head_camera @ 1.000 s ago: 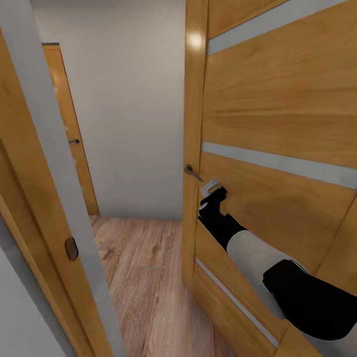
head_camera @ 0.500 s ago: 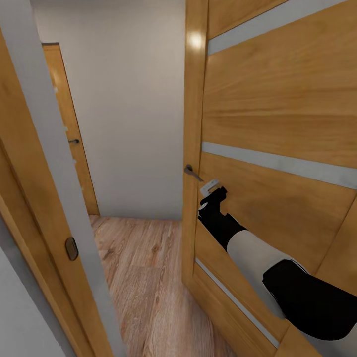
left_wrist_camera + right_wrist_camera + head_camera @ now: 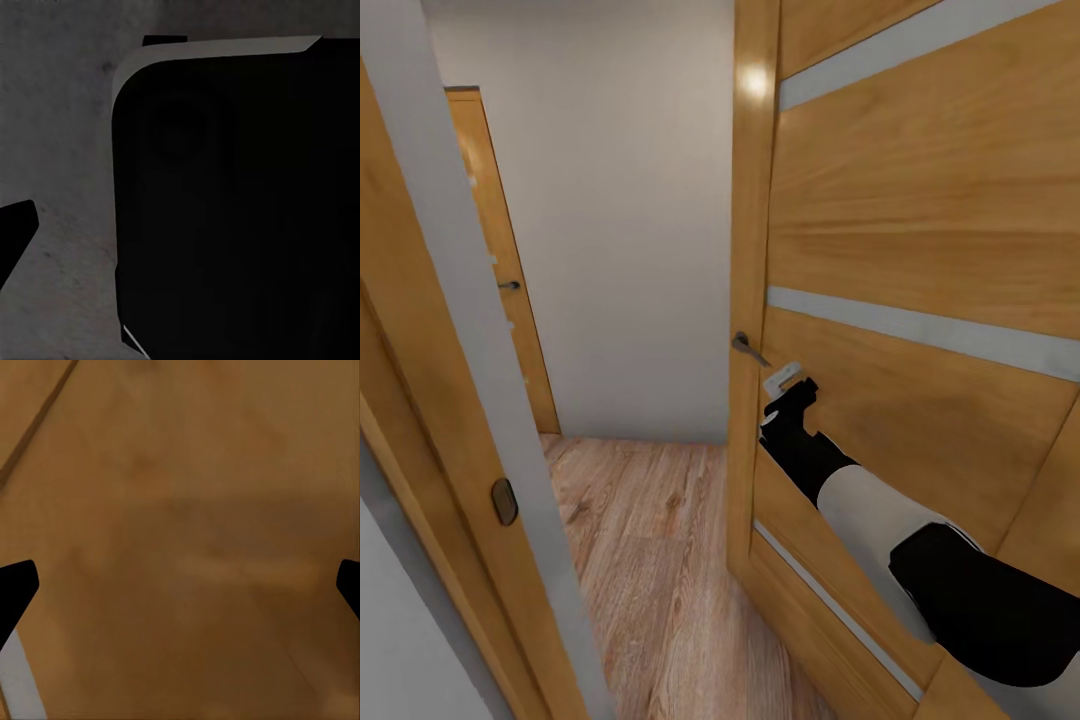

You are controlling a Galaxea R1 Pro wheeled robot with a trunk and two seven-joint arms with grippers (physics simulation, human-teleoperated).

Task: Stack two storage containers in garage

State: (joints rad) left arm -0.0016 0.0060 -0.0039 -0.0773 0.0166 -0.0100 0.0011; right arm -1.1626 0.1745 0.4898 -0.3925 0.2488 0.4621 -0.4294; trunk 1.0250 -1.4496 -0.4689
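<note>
Light wood-plank flooring [image 3: 650, 560] runs through a doorway into a narrow hall closed off by a plain pale wall [image 3: 630, 230]; at the hall's left side stands a closed orange-brown door [image 3: 500, 270] with a small dark handle; nearest the camera on the left, a grey-edged door frame [image 3: 460, 330] slants across the head view, with a dark strike plate [image 3: 505, 501] set in its wooden edge; on the right, an open orange-brown door [image 3: 930, 250] with grey glass slits takes up most of that side, its dark lever handle [image 3: 748, 348] sticking out from its leading edge; the right arm [image 3: 880, 510], black and white, reaches up across the door's face, and the right gripper [image 3: 792, 385] sits against the wood just beside and below the lever, without touching the lever as far as can be seen; in the right wrist view the two black fingertips [image 3: 16, 589] stand far apart at the picture's edges with only the door's wood grain between them, so the jaws are spread and hold nothing; the left wrist view looks at dark grey mottled floor [image 3: 60, 150] and a large black rounded body with a pale rim [image 3: 225, 210], seemingly part of the robot; one black fingertip of the left gripper [image 3: 15, 225] shows at the edge, and whether those jaws are spread or closed cannot be told; neither storage container can be located from these views.
</note>
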